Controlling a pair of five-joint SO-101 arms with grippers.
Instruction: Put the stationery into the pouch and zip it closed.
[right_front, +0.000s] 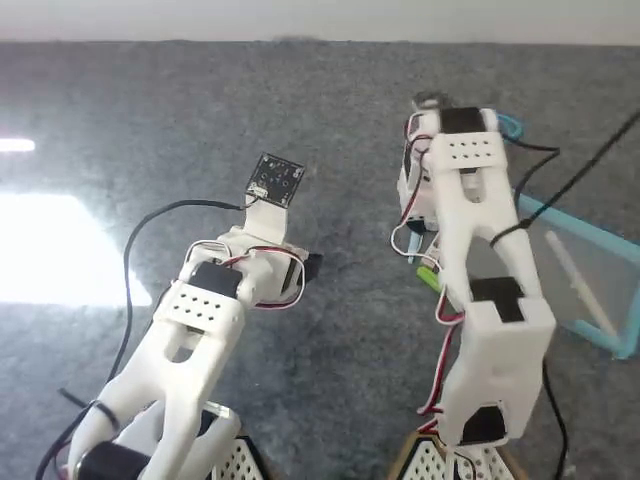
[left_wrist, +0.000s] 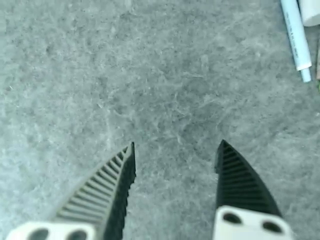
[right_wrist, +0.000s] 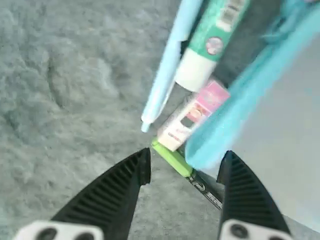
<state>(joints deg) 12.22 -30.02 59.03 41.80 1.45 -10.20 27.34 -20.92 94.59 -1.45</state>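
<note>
My right gripper (right_wrist: 187, 151) is open and hangs just above a cluster of stationery lying beside the pouch's cyan edge (right_wrist: 240, 105). The cluster holds a light blue pen (right_wrist: 167, 65), a green-and-white glue stick (right_wrist: 210, 40), a pink eraser (right_wrist: 192, 115) and a green pen (right_wrist: 172, 157). The green pen lies between the fingertips. The clear pouch (right_front: 575, 225) lies at the table's right with a white pen (right_front: 580, 285) inside. My left gripper (left_wrist: 177, 144) is open over bare felt, with the light blue pen (left_wrist: 296, 35) farther off.
Grey felt (right_front: 150, 120) covers the whole table. The left arm (right_front: 200, 300) stands at the lower left and the right arm (right_front: 470, 200) hides most of the stationery from above. Cables trail beside both arms.
</note>
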